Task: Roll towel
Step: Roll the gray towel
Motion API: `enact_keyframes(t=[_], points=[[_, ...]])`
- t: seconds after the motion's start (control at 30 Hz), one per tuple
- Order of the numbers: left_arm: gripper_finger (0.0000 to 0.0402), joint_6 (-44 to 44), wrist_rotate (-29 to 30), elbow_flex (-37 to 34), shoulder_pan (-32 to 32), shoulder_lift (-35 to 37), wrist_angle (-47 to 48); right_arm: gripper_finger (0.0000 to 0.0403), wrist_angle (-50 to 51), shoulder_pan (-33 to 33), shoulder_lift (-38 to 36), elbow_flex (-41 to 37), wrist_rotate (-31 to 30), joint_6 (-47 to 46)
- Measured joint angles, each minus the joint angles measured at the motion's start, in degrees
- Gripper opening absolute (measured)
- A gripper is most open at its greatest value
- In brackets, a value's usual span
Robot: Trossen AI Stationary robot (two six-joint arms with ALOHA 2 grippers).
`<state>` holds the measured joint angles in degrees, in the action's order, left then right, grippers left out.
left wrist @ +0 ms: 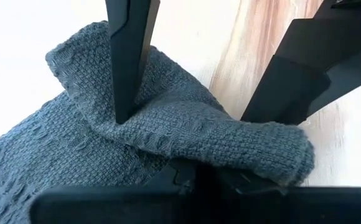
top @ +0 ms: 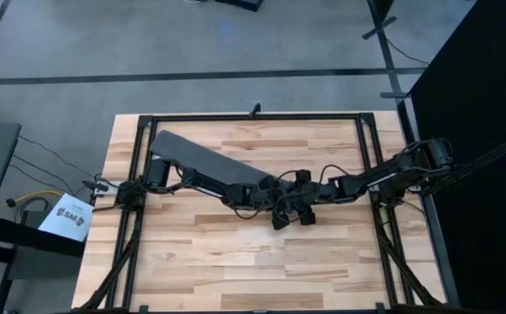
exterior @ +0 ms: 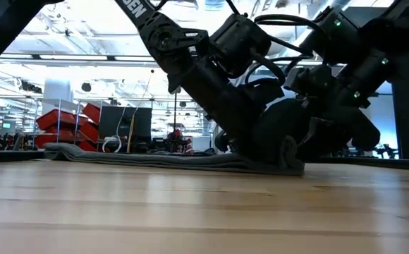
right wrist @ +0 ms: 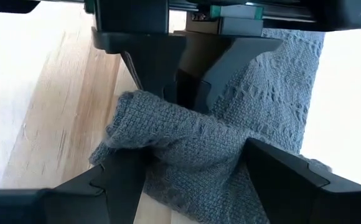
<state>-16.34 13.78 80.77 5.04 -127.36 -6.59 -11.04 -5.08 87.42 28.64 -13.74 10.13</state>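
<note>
Dark grey towel [top: 202, 160], a long strip lying flat on the wooden table [top: 235, 262], running from the upper left of the overhead frame down toward the centre. Near end bunched into a small fold [top: 275, 194] at mid-frame, where both grippers meet. In the low view, towel [exterior: 155, 161] stretched thin along the tabletop [exterior: 190, 212], rising into a lump at centre-right beneath the arms.

Left gripper [top: 279, 208] at the centre of the overhead frame, arm reaching in from the left edge over the strip. In the left wrist view, folded towel end [left wrist: 230, 140] humped between its fingers [left wrist: 127, 56], one fingertip pressing into the weave, the other beside the hump on bare wood; spread wide around the fold, not pinched together.

Right gripper [top: 305, 208] just beside the left one, arm coming in from the right edge. In the right wrist view, bunched fold [right wrist: 180, 140] sitting between its two fingers [right wrist: 115, 183], set apart on either side of the cloth and touching it; the left gripper's body close behind, at the top of that frame.

Dark metal frame [top: 253, 117] bordering the table. A white paper sheet [top: 65, 216] at the far left, off the table's edge.
</note>
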Motion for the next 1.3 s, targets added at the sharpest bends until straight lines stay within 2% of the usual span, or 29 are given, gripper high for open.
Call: enact_keyframes(t=[0.27, 0.57, 1.03, 1.3], points=[[0.0006, -0.7, -0.2, 0.2, 0.0, 3.1, 4.3, 0.0255, 0.1, 1.2, 0.1, 0.0, 0.1, -0.6], [0.0006, 1.6, -1.0, 0.4, 0.2, 6.5, 3.9, 0.0255, -1.3, 2.7, 0.1, 0.0, -0.8, -1.0], [0.0006, 1.5, 1.0, 0.5, 0.4, 6.6, 15.7, 0.0255, 0.8, 2.5, -1.5, 0.0, -0.7, -1.9], [0.0006, 4.6, 3.0, 0.4, 0.2, 6.5, 16.3, 0.0255, 4.9, 0.8, -5.4, 0.0, -0.7, -4.8]])
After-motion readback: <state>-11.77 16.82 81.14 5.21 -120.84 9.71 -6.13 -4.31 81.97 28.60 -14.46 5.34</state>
